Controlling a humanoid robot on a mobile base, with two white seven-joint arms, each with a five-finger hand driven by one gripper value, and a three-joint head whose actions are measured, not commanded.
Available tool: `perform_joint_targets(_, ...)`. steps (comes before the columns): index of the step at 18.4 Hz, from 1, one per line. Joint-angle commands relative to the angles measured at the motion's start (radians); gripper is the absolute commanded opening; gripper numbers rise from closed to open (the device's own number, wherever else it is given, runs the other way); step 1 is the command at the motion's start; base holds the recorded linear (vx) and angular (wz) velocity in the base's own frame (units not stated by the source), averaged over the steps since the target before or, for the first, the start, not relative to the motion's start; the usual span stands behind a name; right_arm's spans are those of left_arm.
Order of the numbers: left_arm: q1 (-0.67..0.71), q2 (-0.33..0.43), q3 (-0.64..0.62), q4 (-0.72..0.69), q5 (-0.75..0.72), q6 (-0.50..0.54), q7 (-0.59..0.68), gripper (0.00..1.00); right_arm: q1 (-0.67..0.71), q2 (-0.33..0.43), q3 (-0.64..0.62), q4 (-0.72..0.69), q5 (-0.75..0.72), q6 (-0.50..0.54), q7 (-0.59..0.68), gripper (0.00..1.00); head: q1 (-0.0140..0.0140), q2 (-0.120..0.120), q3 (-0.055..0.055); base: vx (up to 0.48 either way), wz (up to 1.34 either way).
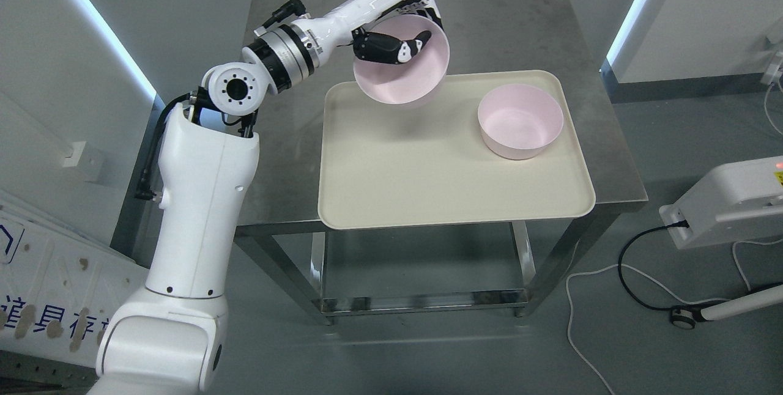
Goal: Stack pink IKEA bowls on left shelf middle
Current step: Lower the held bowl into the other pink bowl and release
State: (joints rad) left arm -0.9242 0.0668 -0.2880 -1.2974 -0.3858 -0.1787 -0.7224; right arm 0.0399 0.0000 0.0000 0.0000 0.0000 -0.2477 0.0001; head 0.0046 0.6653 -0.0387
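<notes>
Bowls, two of them, pink and matching. First pink bowl [400,68] lifted clear of the cream tray [428,193], tilted with its mouth toward the camera, hanging over the tray's far left corner. Clamped at the rim by the left hand [404,28]: thumb [391,49] pressed against the inner wall, remaining fingers [431,7] wrapped over the outside, wall pinched between. Second pink bowl [520,121] upright on the right side of the tray, toward the far edge, well apart from the held one and untouched. Tray resting on a steel table [287,138], overhanging its near edge. Right arm nowhere in view. Probably light, judging by the easy one-handed rim pinch and thin wall; likely rigid plastic, so stiff under grip and not prone to shatter, though not certain from looks alone. Smooth, matte-looking surface, likely a bit slick against hard fingertips, so a pinch near the rim risks rotation or slip when the bowl swings. Best hold: across the rim as now, thumb inside and fingers outside, seated deep enough that the wall cannot pivot. Tapered sides suggest easy nesting once levelled and lowered mouth-up over the other. No shelf visible anywhere in this view; stacking not yet done.
</notes>
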Motion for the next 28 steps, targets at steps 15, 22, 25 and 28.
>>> perform_joint_targets(15,-0.166,-0.049,-0.543,0.385,0.099,0.03,0.36,0.03,0.0,-0.017,-0.005,-0.017,-0.002,0.001,0.0,1.0,0.0,0.0,0.0,0.0,0.0)
perform_joint_targets(22,-0.163,-0.049,-0.493,0.399,0.102,0.027,0.357,0.23,0.0,-0.017,-0.005,-0.017,-0.002,0.001,0.0,1.0,0.0,0.0,0.0,0.0,0.0)
perform_joint_targets(25,-0.163,-0.049,-0.487,0.386,0.136,0.022,0.36,0.51,0.0,-0.017,-0.005,-0.017,-0.002,0.001,0.0,1.0,0.0,0.0,0.0,0.0,0.0)
perform_joint_targets(28,-0.131,-0.049,-0.364,0.295,0.208,0.024,0.36,0.65,0.0,-0.017,-0.005,-0.017,-0.002,0.001,0.0,1.0,0.0,0.0,0.0,0.0,0.0)
